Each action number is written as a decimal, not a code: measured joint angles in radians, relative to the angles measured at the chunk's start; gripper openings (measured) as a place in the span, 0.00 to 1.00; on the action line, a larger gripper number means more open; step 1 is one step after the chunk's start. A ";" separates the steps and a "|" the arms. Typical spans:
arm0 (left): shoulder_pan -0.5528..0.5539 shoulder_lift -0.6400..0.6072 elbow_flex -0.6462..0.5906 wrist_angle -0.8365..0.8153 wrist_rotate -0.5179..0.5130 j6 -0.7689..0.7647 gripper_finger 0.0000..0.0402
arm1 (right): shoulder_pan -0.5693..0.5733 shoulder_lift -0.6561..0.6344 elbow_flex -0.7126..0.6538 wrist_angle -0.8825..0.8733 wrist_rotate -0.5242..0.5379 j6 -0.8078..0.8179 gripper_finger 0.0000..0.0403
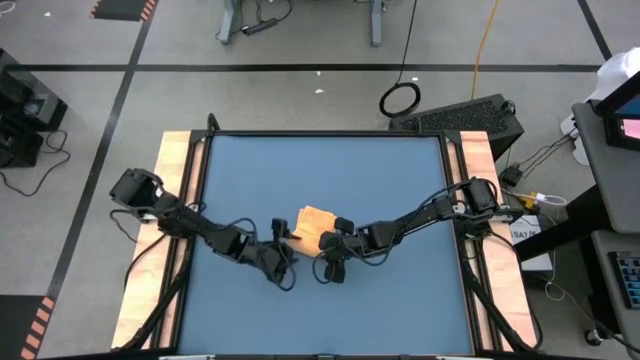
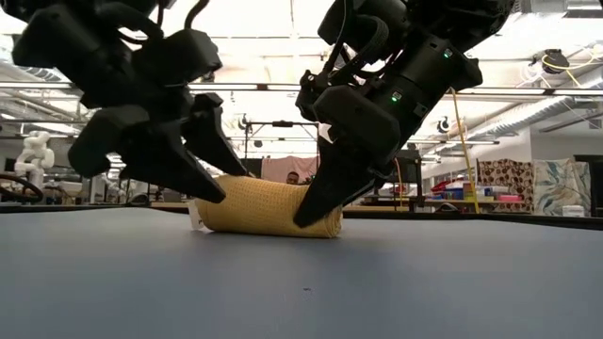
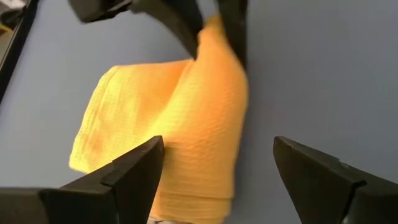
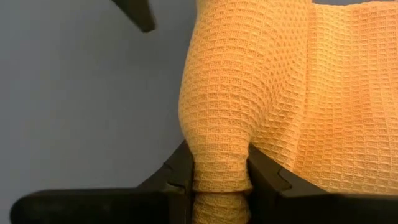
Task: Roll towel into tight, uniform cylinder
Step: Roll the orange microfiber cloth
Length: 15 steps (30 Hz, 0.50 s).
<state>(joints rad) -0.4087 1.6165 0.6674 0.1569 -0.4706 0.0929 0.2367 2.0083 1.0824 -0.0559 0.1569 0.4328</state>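
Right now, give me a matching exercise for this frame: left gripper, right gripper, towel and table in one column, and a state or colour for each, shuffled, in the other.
Things:
1. left gripper
2. right gripper
3. towel
4. table

States:
A. blue-topped, with pale wooden side edges
B. shut on an end of the cloth
C. open, with nothing between its fingers
D. orange-yellow, partly rolled, lying mid-table

Pairs: 1-C, 2-B, 3-D, 4-A
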 joint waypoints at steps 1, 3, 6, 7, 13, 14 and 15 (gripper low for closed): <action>0.005 0.000 0.000 -0.004 0.000 0.000 0.77 | 0.000 0.000 0.000 0.000 -0.001 0.000 0.20; 0.016 0.000 -0.001 -0.016 0.004 0.001 0.77 | 0.000 0.000 0.000 0.000 0.000 -0.001 0.20; 0.041 0.000 -0.021 -0.004 0.068 -0.001 0.77 | 0.000 0.000 0.000 0.000 0.000 0.000 0.20; 0.048 0.000 -0.026 -0.003 0.074 -0.003 0.76 | 0.000 0.000 0.000 0.001 -0.001 0.000 0.20; 0.096 0.000 -0.035 -0.004 0.098 0.020 0.70 | 0.000 0.000 0.000 0.001 -0.003 -0.020 0.20; 0.108 0.000 -0.036 -0.006 0.116 0.024 0.69 | 0.000 0.000 0.000 0.001 -0.003 -0.026 0.20; 0.121 0.000 -0.036 -0.005 0.137 0.030 0.68 | 0.000 0.000 0.000 0.001 -0.003 -0.030 0.20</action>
<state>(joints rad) -0.2872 1.6161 0.6315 0.1519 -0.3339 0.1234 0.2367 2.0083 1.0824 -0.0551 0.1538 0.4029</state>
